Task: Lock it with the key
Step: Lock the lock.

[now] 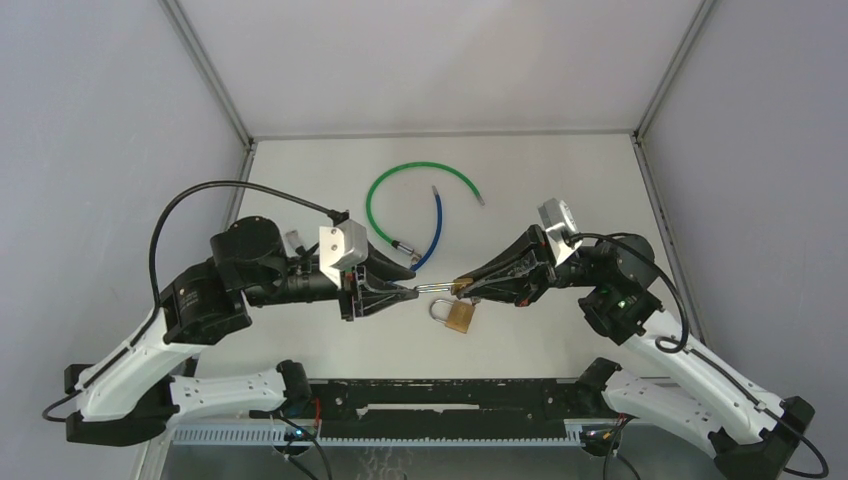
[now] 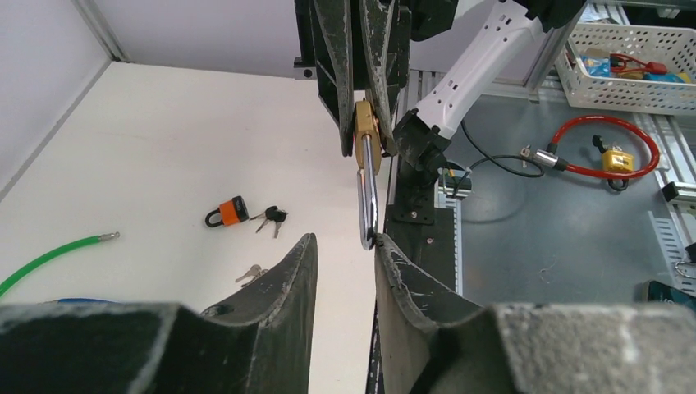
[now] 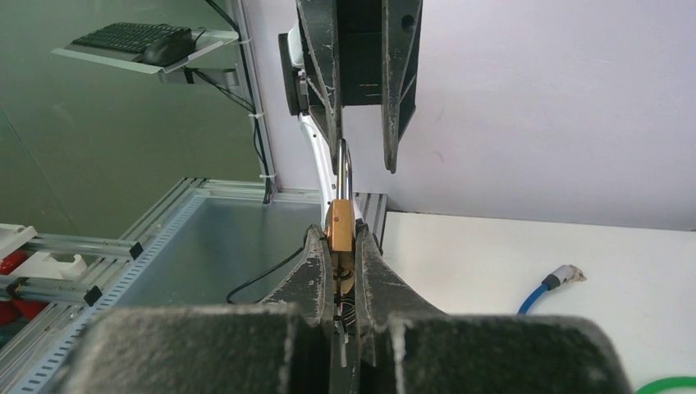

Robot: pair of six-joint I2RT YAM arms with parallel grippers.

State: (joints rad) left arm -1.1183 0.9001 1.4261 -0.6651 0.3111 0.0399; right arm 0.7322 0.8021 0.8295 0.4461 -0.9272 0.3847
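My R gripper (image 3: 339, 236) is clenched on the brass padlock (image 3: 339, 218), pads flat on both faces of the body. Lock is held edge-on, up off the table (image 1: 560, 180). Its shackle (image 2: 368, 193) sticks straight out twd my L gripper (image 2: 345, 240).

L gripper is released: fingers (image 2: 283, 275) stand apart w/ a clear gap, grasping nothing. The shackle's rounded end sits right at the mouth of that gap. In L wrist view it touches the inner edge of the finger on the pic's right; the other finger is clear of it. R wrist view agrees: L fingers spread, shackle close along one, apart from the other.

Shackle closed or popped: can't tell, I only see it edge-on. Key in the held lock: can't tell either, that end is buried btwn my R fingers.

In top view both arms meet mid-table, twd the near edge, tips almost nose to nose w/ the shackle bridging them. Just on the near side of that spot, what looks like a 2nd brass padlock (image 1: 459, 317) lies flat on the table. Farther back a green cable (image 1: 400, 172) curls in an arc, w/ a blue cable (image 1: 436, 225) beside it, its lower end near my L fingers.

L wrist view also shows an orange padlock (image 2: 229, 212) on the table w/ a bunch of keys (image 2: 271, 217) just beside it. Another small key set (image 2: 250, 272) lies nearer, apart from those.
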